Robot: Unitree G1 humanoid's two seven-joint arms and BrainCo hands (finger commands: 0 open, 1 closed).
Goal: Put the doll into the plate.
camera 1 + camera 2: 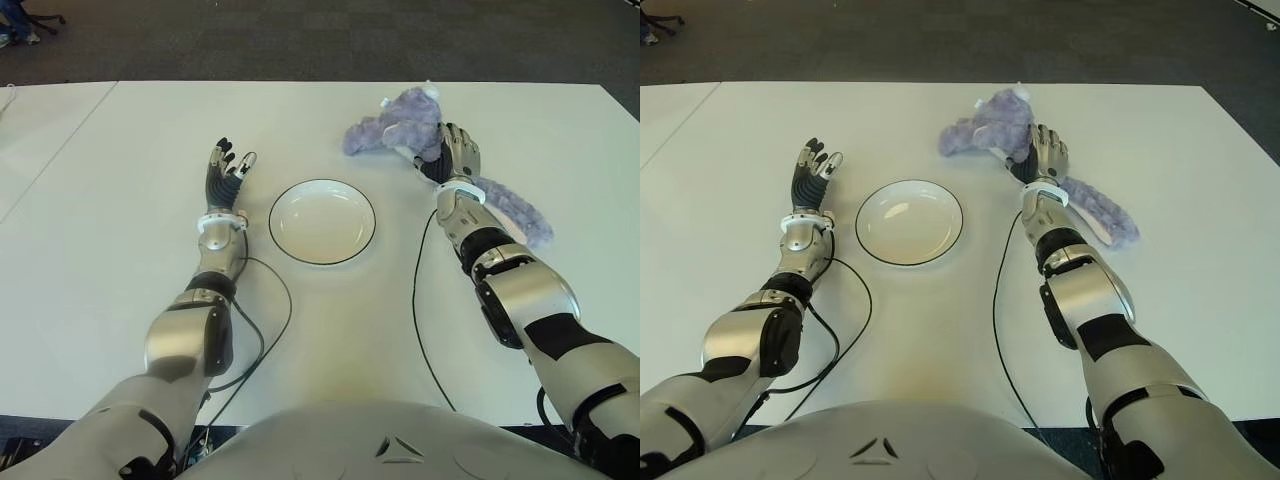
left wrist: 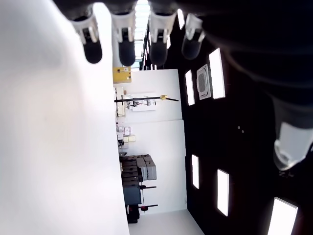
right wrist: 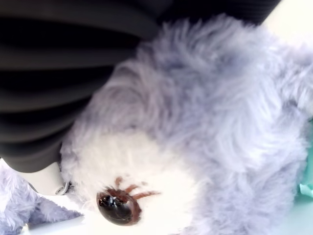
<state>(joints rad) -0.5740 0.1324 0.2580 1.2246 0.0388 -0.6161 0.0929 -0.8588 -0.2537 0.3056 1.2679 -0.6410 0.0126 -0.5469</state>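
Note:
The doll point(image 1: 400, 122) is a fluffy purple plush with a long tail point(image 1: 515, 212) trailing along the white table point(image 1: 120, 250). It sits beyond and to the right of the plate. My right hand point(image 1: 450, 150) is open at its body. The right wrist view shows the doll's fur point(image 3: 234, 112) and a dark eye point(image 3: 115, 206) pressed close under my fingers point(image 3: 54, 98). The white plate point(image 1: 322, 222) with a dark rim lies empty at the table's middle. My left hand point(image 1: 226, 170) shows left of the plate, fingers point(image 2: 122, 46) straight and holding nothing.
A black cable point(image 1: 270, 330) loops on the table beside my left forearm, and another cable point(image 1: 418, 300) runs beside my right forearm. A seam point(image 1: 60, 150) marks a neighbouring table on the left. Dark carpet point(image 1: 300, 40) lies past the far edge.

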